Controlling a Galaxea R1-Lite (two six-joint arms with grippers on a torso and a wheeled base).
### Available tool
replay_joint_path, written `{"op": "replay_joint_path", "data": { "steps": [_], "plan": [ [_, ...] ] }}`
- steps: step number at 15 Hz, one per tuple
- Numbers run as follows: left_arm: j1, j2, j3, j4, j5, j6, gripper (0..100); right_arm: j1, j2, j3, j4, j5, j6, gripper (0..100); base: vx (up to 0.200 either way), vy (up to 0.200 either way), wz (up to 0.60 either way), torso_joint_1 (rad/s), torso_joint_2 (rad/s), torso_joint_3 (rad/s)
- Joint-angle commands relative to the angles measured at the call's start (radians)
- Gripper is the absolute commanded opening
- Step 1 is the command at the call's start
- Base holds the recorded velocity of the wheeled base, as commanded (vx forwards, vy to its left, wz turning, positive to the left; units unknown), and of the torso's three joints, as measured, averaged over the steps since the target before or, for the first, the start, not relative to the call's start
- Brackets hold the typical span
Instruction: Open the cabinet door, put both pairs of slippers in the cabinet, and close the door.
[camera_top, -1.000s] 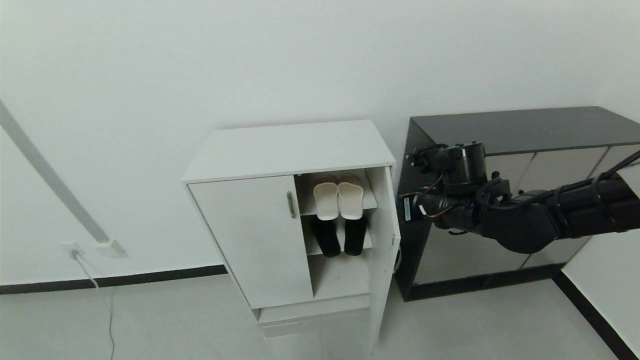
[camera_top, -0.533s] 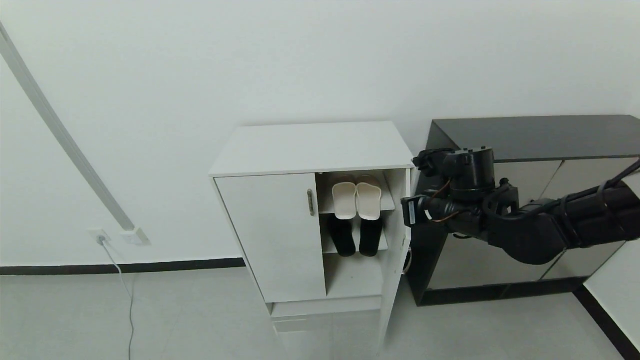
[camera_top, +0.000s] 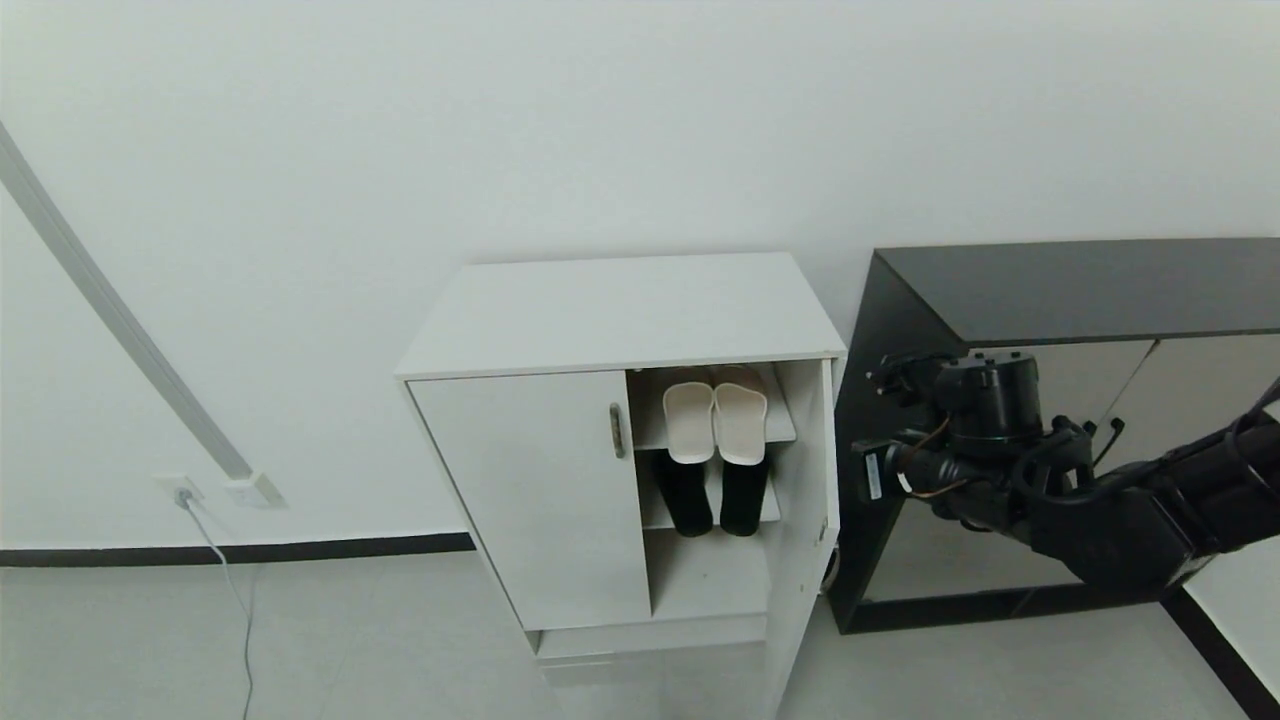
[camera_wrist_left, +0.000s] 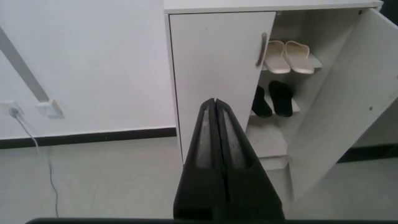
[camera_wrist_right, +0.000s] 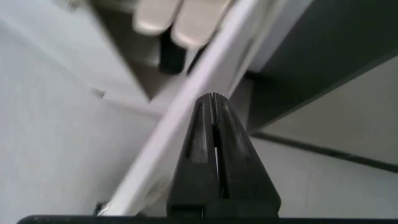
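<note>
Both closed and empty: left end effector, right end effector outstretched beside open door (possibly touching).

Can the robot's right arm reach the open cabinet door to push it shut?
Probably yes. The right gripper, shut, sits close beside the outer face of the open door. Nothing stands between them, so a sideways push looks possible.

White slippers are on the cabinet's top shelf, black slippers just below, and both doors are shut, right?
Not both: in the head view the right door stands open; only the left door is shut. White slippers on the top shelf, black slippers below: correct.
</note>
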Motion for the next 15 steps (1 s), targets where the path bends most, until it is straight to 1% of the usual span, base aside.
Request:
{"op": "replay_joint_path", "data": {
  "steps": [1, 6, 14, 15],
  "plan": [
    [0.001, 0.001, 0.0, -0.001, 0.001, 0.0, 0, -0.013, -0.013, 0.041, -0.005, 0.016, 0.002, 0, 0.0, 0.0, 0.0, 0.0, 0.0, 0.0],
    [0.001, 0.001, 0.0, -0.001, 0.001, -0.001, 0, -0.014, 0.034, 0.023, -0.005, 0.069, 0.006, 0, 0.0, 0.0, 0.0, 0.0, 0.0, 0.0],
    [0.001, 0.001, 0.0, -0.001, 0.001, -0.001, 0, -0.014, 0.102, -0.075, -0.004, 0.078, 0.008, 0, 0.0, 0.0, 0.0, 0.0, 0.0, 0.0],
    [0.001, 0.001, 0.0, -0.001, 0.001, -0.001, 0, -0.013, 0.125, -0.114, -0.004, 0.078, 0.008, 0, 0.0, 0.0, 0.0, 0.0, 0.0, 0.0]
  ]
}}
